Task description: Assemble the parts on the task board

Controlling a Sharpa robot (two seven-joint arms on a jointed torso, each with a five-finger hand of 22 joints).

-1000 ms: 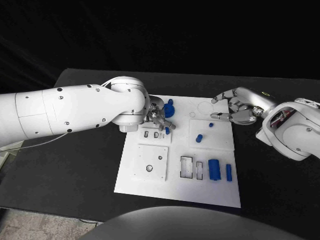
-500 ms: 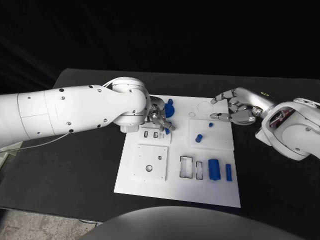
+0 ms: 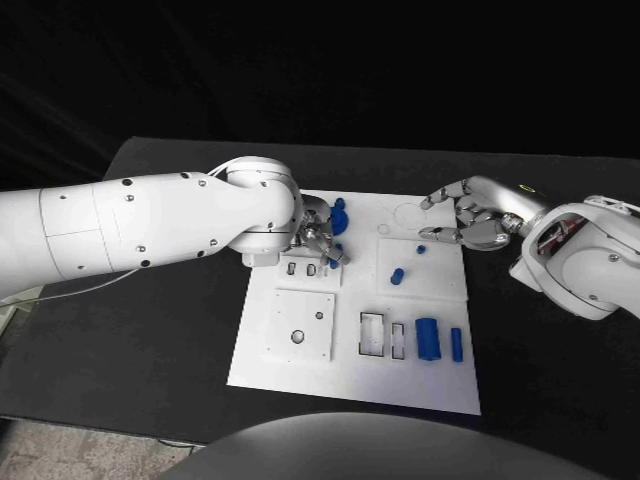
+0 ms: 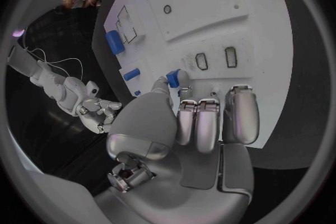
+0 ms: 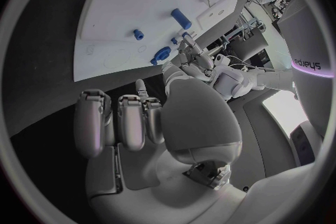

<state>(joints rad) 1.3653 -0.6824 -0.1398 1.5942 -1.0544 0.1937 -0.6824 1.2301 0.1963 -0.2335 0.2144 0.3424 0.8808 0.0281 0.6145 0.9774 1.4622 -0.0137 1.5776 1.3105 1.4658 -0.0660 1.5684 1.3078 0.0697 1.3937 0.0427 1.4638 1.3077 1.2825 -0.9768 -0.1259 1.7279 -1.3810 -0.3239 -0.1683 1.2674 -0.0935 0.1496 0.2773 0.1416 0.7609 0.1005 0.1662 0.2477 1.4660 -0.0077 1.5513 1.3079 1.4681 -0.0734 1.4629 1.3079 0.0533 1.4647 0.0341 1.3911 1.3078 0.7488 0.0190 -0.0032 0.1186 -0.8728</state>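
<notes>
The white task board (image 3: 352,372) lies mid-table. My left hand (image 3: 314,240) hovers over its far-left corner and pinches a small blue part (image 4: 173,77) between thumb and finger, just right of two small dark slots (image 3: 301,268) (image 4: 215,59). My right hand (image 3: 472,224) hangs over the board's far-right edge with its fingers loosely bent and nothing in them. On the board are a tall blue part (image 3: 339,213), a tiny blue peg (image 3: 423,249), a short blue part (image 3: 398,275), a thick blue cylinder (image 3: 428,338) and a slim blue bar (image 3: 457,344).
A raised square plate with a small hole (image 3: 303,325) sits on the near left of the board, with two rectangular recesses (image 3: 384,335) beside it. The black table (image 3: 551,370) extends around the board on all sides.
The left arm has edged very slightly while its hand keeps the small blue part beside the slots. The right hand has stayed where it was.
</notes>
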